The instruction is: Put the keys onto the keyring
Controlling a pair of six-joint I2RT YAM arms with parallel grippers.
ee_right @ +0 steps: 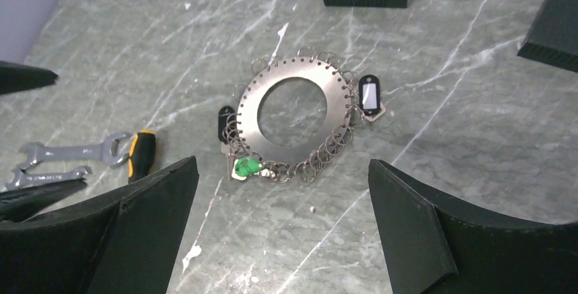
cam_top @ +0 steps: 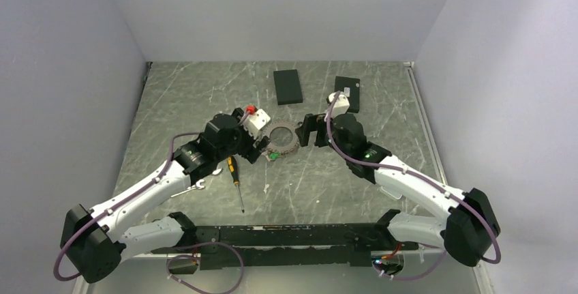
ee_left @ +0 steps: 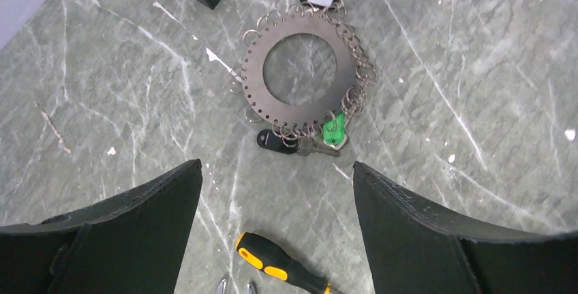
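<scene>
The keyring [cam_top: 282,138] is a flat grey metal ring with holes round its rim and many small wire loops hanging from them. It lies flat on the table and also shows in the left wrist view [ee_left: 253,76] and the right wrist view [ee_right: 298,69]. A green-headed key [ee_left: 333,130] and a grey key [ee_left: 313,147] hang on loops beside a black fob [ee_left: 272,140]. A black tag with a white label [ee_right: 369,94] hangs on the opposite side. My left gripper [ee_left: 277,165] is open and empty just left of the ring. My right gripper [ee_right: 283,163] is open and empty just right of it.
A yellow-and-black screwdriver [cam_top: 235,174] lies near the left gripper. Two silver wrenches [ee_right: 68,151] lie beside it, to the left. Two black boxes [cam_top: 287,86] [cam_top: 347,93] stand behind the ring. Pale walls close the table on three sides.
</scene>
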